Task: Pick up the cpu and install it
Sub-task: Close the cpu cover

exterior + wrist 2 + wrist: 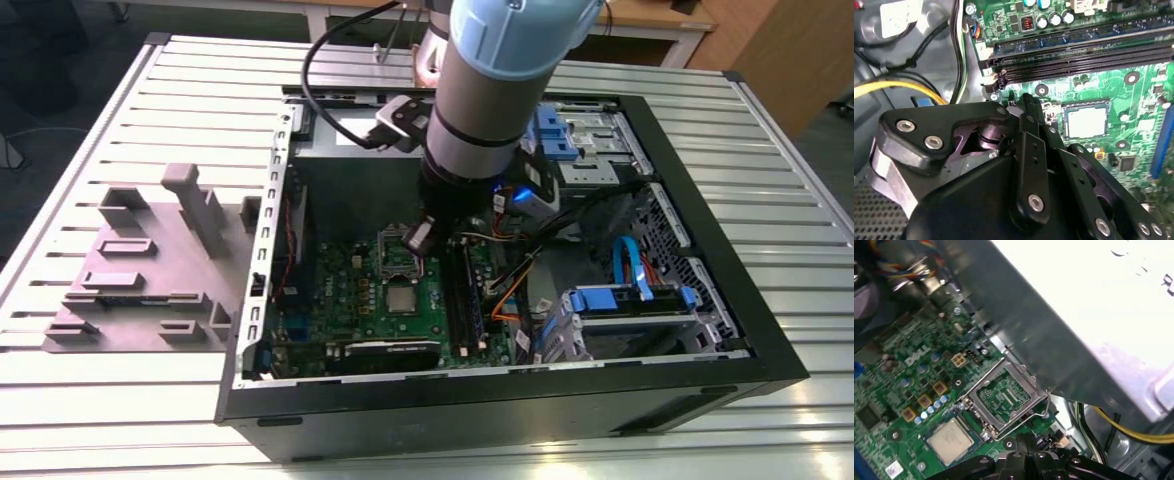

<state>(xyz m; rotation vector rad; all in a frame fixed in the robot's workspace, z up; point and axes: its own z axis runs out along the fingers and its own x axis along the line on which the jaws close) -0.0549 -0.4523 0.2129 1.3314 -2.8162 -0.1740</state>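
Hovering over the green motherboard (pixel 387 300), gripper shut on nothing; cpu (pixel 949 440) lying flat beside the open socket frame (pixel 1004 397).

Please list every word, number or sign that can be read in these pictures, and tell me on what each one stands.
Only one word can be quoted with certainty.
Motherboard: a white maker's logo, "DELL"; the other white lettering is too small to read.
Cpu: faint marks on its metal top, unreadable.
White sticker near the cables: blurred, unreadable.
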